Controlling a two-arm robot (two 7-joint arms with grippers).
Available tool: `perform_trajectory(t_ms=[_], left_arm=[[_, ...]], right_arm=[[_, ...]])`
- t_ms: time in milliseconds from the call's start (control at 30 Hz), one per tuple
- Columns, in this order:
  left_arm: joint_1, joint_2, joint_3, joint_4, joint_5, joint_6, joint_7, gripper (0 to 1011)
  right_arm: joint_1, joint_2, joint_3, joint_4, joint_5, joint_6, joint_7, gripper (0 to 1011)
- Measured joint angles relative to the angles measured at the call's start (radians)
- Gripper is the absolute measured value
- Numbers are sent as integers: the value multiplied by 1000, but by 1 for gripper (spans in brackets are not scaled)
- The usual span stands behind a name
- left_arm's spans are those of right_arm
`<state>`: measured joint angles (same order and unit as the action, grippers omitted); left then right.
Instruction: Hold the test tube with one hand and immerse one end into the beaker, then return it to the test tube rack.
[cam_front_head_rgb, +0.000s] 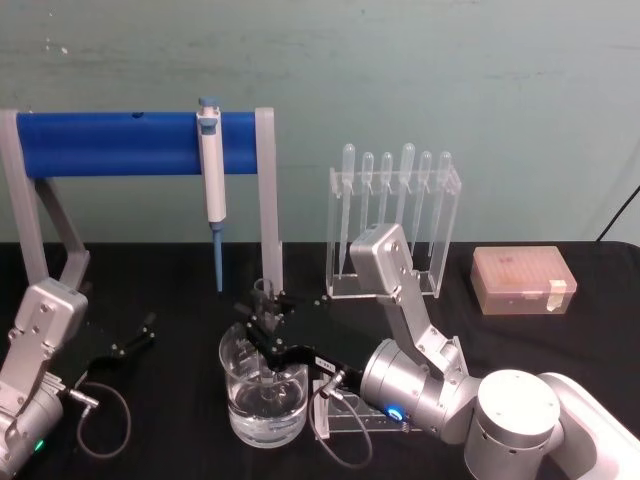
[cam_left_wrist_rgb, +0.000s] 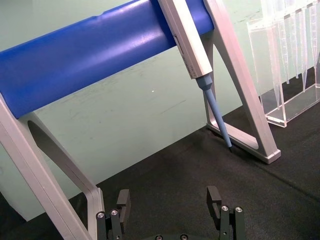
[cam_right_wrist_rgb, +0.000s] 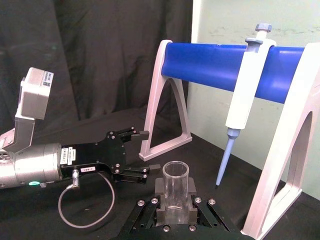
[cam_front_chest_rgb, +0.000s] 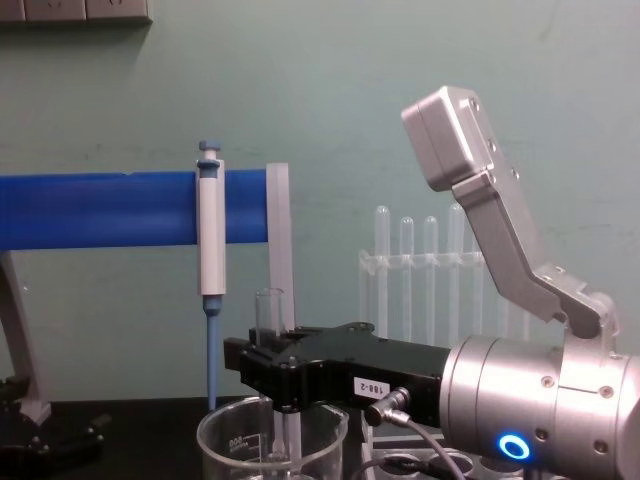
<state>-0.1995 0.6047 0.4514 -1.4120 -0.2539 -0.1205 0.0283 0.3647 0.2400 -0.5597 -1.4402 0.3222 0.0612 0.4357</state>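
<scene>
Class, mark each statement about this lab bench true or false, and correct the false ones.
1. The right gripper is shut on the clear glass test tube, which stands upright. True.
2. The blue-and-white micropipette lies flat on the table. False: it hangs upright from the blue bar.
3. The test tube is held over the wide clear glass beaker. True.
4. The left gripper grips the beaker. False: it is open and empty, off to the beaker's left.
</scene>
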Motion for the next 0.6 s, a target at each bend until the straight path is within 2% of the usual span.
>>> perform_trajectory(t_ms=[600], left_arm=[[0,0,0,0,0,0,0,1000]], right_arm=[[0,0,0,0,0,0,0,224]])
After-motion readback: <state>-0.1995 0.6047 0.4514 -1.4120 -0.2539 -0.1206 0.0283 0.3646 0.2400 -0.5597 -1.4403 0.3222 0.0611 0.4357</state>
